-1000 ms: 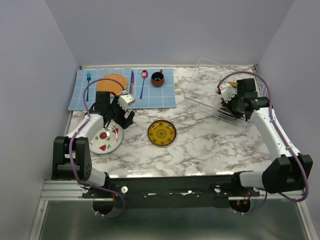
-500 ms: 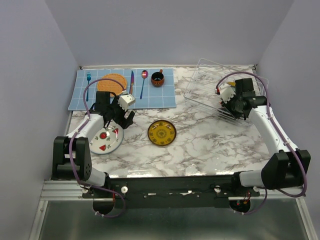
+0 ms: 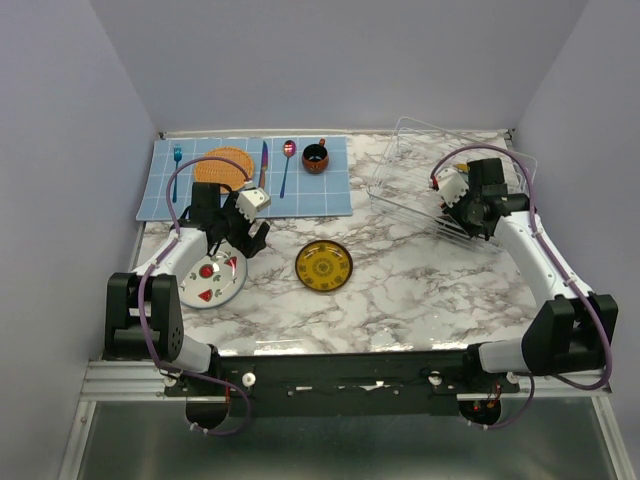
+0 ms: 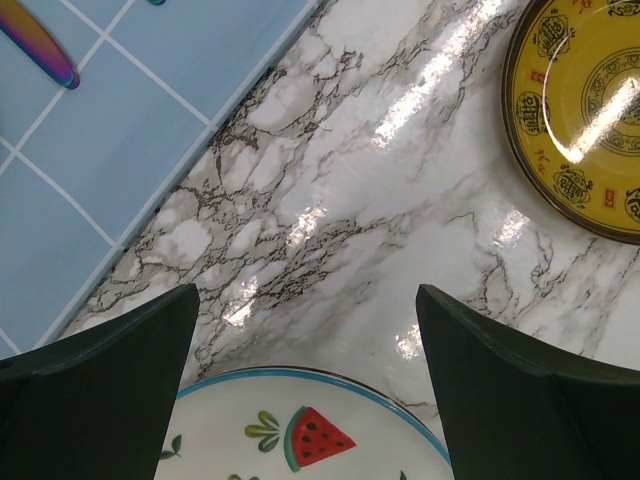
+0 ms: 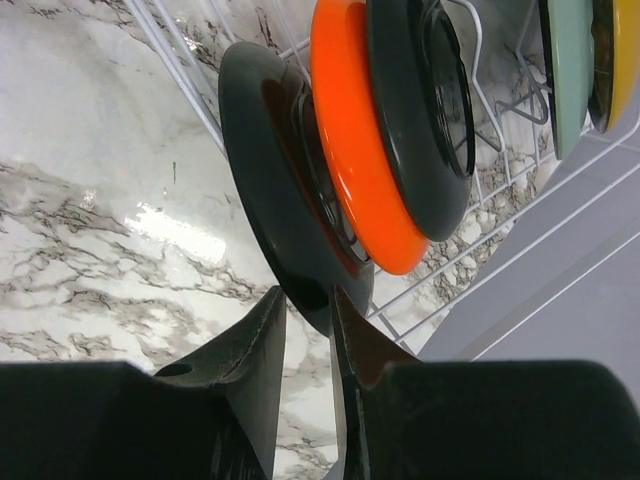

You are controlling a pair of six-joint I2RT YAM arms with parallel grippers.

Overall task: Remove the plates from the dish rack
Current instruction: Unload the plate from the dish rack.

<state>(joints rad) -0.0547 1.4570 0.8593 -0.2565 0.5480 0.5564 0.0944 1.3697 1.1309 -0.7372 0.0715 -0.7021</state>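
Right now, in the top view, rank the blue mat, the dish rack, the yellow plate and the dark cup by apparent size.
1. The blue mat and the dish rack, too close to separate; the rack is partly hidden.
2. The yellow plate.
3. Smallest, the dark cup.

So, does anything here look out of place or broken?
Only the dish rack: it sits skewed at the far right corner of the table, not square to the edges like the blue mat. Nothing looks spilled or broken. The right end effector closing in on the black plate's rim is just the unloading.
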